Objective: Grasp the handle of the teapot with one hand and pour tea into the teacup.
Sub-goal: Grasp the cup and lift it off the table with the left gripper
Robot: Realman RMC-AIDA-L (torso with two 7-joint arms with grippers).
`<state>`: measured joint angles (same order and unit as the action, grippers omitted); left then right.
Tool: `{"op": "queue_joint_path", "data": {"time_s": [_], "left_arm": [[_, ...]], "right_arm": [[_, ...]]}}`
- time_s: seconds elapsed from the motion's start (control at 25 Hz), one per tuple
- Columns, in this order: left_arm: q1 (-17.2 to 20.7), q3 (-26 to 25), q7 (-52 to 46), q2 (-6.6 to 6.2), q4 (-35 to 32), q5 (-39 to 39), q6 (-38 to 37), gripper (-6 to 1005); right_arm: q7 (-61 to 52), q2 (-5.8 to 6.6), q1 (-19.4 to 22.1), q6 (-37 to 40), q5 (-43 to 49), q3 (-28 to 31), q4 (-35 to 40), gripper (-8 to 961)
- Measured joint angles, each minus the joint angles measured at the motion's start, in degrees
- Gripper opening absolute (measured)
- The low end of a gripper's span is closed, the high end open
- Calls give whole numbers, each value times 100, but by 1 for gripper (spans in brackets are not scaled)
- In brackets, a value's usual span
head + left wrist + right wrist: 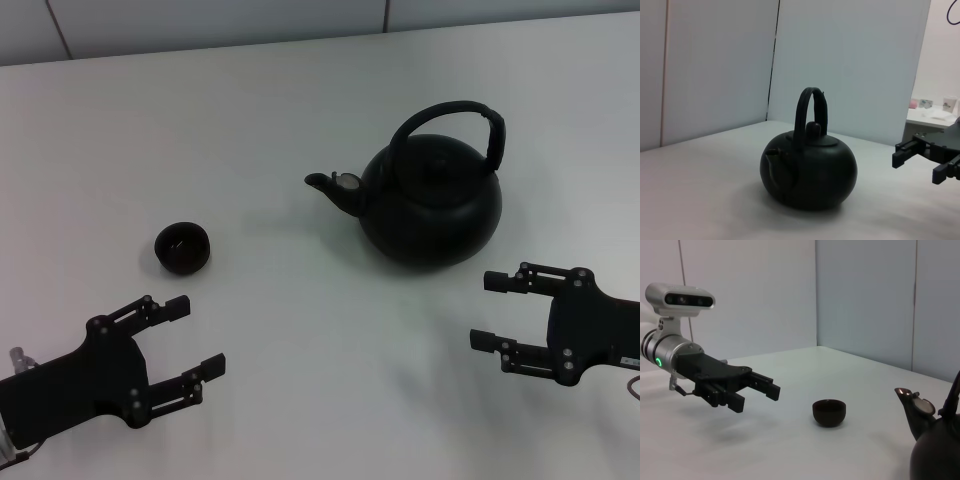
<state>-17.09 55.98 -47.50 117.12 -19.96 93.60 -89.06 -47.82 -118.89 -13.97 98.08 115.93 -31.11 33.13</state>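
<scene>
The left gripper [198,336] and right gripper [487,311] are matte black, each with two slim, square-tipped fingers on bolted linkage bars. The left wrist is silver-grey, shows a small green light, and carries a silver camera bar.

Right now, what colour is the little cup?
Black. The cup shows best in the right wrist view.

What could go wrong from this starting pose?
The teacup is tiny beside the teapot, so the pour may easily miss. The handle arches high over the lid; the open right gripper could nudge the pot while reaching. The open left gripper sits near the cup and might bump it.
</scene>
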Motion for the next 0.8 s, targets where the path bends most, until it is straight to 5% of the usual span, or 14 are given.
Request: {"op": "queue_joint_path", "data": {"time_s": [0.36,0.8], "left_arm": [[19,-161,4,74,2,-40,-15,802],[-38,-2640,1294,150,839,-72,278,801]], "right_arm": [[2,2,2,0,0,0,0,656],[2,-4,4,-8,-1,11,-45,652]]}}
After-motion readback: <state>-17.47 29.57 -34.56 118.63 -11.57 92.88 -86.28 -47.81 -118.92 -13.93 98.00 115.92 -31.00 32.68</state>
